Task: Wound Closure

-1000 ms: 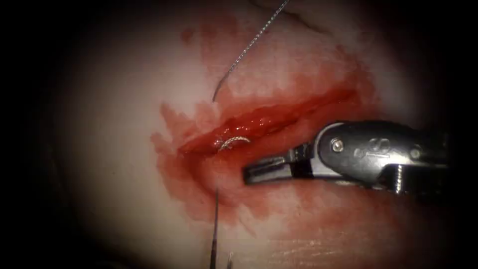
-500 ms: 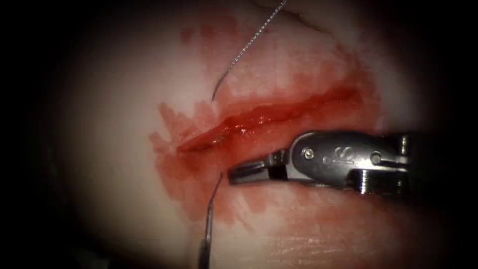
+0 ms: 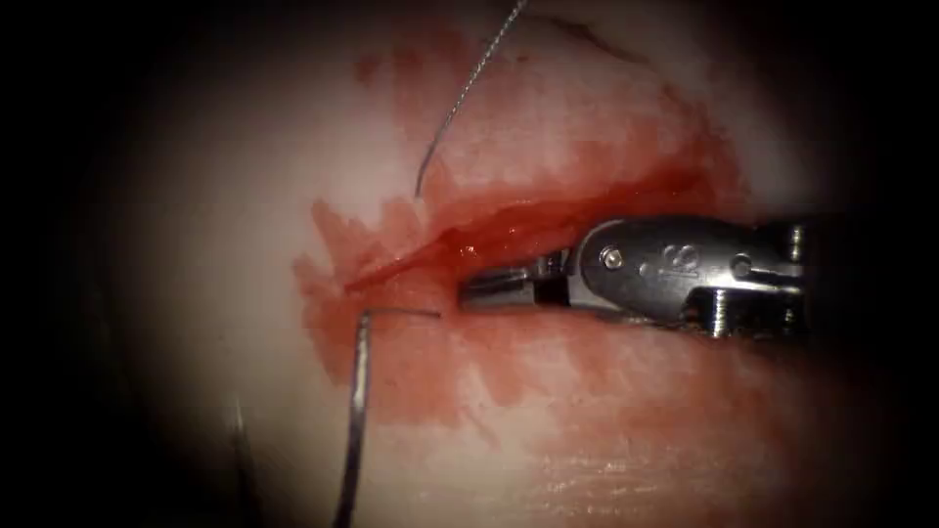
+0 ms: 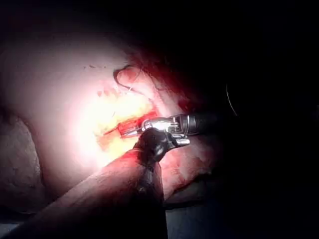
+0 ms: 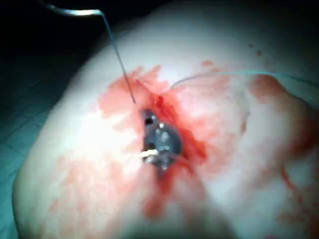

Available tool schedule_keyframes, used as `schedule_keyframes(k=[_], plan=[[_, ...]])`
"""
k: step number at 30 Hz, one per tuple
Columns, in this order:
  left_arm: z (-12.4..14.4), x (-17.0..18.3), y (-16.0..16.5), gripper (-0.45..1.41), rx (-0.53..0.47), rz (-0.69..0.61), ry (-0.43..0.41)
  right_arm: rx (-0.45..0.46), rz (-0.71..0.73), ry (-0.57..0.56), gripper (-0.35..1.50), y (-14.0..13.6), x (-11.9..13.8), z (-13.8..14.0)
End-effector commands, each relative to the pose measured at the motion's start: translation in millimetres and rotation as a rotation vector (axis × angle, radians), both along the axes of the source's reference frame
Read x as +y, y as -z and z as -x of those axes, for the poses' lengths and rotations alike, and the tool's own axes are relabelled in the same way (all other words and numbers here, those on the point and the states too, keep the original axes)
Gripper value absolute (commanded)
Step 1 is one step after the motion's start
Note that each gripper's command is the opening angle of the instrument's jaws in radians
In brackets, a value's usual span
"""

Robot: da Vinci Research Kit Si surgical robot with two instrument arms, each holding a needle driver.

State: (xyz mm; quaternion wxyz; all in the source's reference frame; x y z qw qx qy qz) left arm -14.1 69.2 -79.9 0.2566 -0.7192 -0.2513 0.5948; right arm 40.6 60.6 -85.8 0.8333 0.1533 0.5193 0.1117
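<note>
The cut [image 3: 548,215] runs across the tissue [image 3: 225,196], wet with red fluid. My right tool [image 3: 479,290] lies along the cut's lower lip with its jaws shut, the tips pressed on the tissue and nothing visible between them. The needle [image 3: 356,401] is out of the tissue, below the cut's left end. Thread [image 3: 406,313] trails taut from its end into the tissue beside the right tool's tip. The right wrist view shows the needle [image 5: 75,12], its thread [image 5: 119,64] and the right tool [image 5: 159,139]. The left tool's dark wrist [image 4: 149,149] overlaps the right tool [image 4: 167,124].
A second stretch of thread [image 3: 460,98] comes down from the top edge and enters the tissue just above the cut's left part. Red fluid [image 3: 411,381] stains the tissue around and below the cut. A thin pale streak [image 3: 240,440] shows left of the needle.
The needle has moved left and up, drawing thread through; the small thread loop in the cut is gone. The right tool slid left, then up to the cut's lower lip.
</note>
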Motion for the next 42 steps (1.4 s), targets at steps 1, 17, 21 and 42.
schedule_keyframes(k=[1,17,21,42], plan=[[0.6,0.4,-0.2,-0.35,0.001,0.017,0.003,0.003,0.006,0.0,-0.35,-0.4,0.1,-0.9],[-1.8,3.6,-11.4,-0.35,0.272,0.278,0.158,0.01,-0.002,0.007,0.19,0.0,-0.3,-1.4],[-2.5,5.4,-13.4,-0.35,0.309,0.337,0.181,0.012,-0.02,0.003,0.86,1.1,-0.7,-1.4],[-3.5,3.6,-12.8,-0.35,0.319,0.427,0.18,-0.059,-0.247,-0.205,0.64,0.9,-1.1,-2.6]])
